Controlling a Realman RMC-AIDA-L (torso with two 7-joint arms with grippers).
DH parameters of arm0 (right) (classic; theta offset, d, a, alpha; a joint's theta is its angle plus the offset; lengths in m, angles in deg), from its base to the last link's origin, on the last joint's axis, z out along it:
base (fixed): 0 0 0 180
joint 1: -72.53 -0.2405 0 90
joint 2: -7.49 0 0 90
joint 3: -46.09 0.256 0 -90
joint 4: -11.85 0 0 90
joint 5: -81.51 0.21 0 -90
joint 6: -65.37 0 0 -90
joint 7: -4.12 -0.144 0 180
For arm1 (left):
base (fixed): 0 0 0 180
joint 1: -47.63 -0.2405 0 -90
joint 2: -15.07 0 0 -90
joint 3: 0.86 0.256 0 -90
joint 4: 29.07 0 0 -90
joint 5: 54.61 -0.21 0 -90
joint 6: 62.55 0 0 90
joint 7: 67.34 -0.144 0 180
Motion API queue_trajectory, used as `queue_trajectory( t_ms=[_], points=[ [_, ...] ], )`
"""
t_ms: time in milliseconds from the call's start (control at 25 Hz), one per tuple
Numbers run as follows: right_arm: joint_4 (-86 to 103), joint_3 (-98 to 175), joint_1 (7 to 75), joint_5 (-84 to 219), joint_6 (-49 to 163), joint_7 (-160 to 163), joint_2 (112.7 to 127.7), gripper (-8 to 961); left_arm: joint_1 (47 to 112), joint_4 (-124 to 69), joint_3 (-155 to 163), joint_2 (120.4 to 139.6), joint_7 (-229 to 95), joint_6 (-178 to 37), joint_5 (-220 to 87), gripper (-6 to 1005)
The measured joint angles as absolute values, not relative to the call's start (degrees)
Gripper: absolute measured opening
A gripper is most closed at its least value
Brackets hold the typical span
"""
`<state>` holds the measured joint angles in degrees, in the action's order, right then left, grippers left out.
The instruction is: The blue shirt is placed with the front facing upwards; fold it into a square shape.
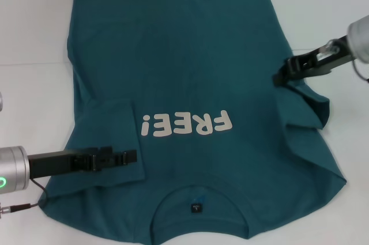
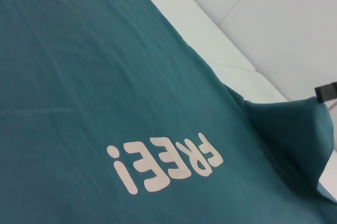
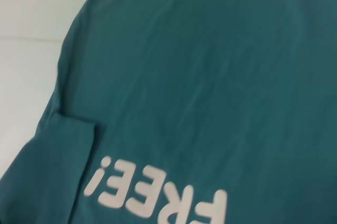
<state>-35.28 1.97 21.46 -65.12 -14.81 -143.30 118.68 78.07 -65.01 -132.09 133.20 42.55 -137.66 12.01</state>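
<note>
The blue shirt (image 1: 190, 55) lies front up on the white table, its collar (image 1: 199, 196) nearest me and the white "FREE!" lettering (image 1: 185, 123) across the chest. The sleeve on my left (image 1: 109, 129) is folded in flat over the chest. My left gripper (image 1: 131, 155) hovers low over that folded sleeve's near edge. My right gripper (image 1: 281, 78) is shut on the other sleeve (image 1: 308, 104) and holds it raised off the table; the left wrist view shows that sleeve (image 2: 289, 129) peaked up under the gripper tip (image 2: 326, 92). The right wrist view shows the shirt (image 3: 210, 76) and the folded sleeve (image 3: 63, 155).
The white table (image 1: 29, 95) shows bare to the left and right of the shirt. The shirt's hem lies short of the far edge of the table, with bare white table beyond it. A thin cable (image 1: 23, 206) runs by my left arm.
</note>
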Motion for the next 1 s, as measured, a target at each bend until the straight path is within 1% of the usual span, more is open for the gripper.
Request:
queue_trajectory(
  t_ms=[280,440,640,760,920,1000],
  points=[
    [-29.5,-1.7,19.9,-65.2,-11.8,-143.3,119.41,44,78.0,-65.0,-131.8,133.19,42.3,-137.2,12.0,939],
    [-28.9,-3.5,19.4,-65.2,-11.3,-142.7,120.09,52,78.2,-65.0,-131.8,133.25,42.3,-137.2,12.0,939],
    [-29.8,-4.0,19.2,-64.9,-11.3,-142.8,120.34,272,78.3,-65.0,-131.7,133.27,42.3,-137.2,12.0,939],
    [-31.4,-4.1,19.9,-65.8,-11.2,-142.5,119.86,328,78.1,-65.0,-131.8,133.29,42.3,-137.2,12.0,940],
    [-34.5,-3.9,22.8,-68.7,-10.0,-140.4,119.09,402,78.0,-65.0,-132.0,133.29,42.3,-137.2,12.0,940],
    [-35.6,-4.1,24.3,-69.6,-8.8,-138.5,118.94,440,77.9,-65.0,-132.0,133.3,42.2,-137.2,12.0,940]
  ],
)
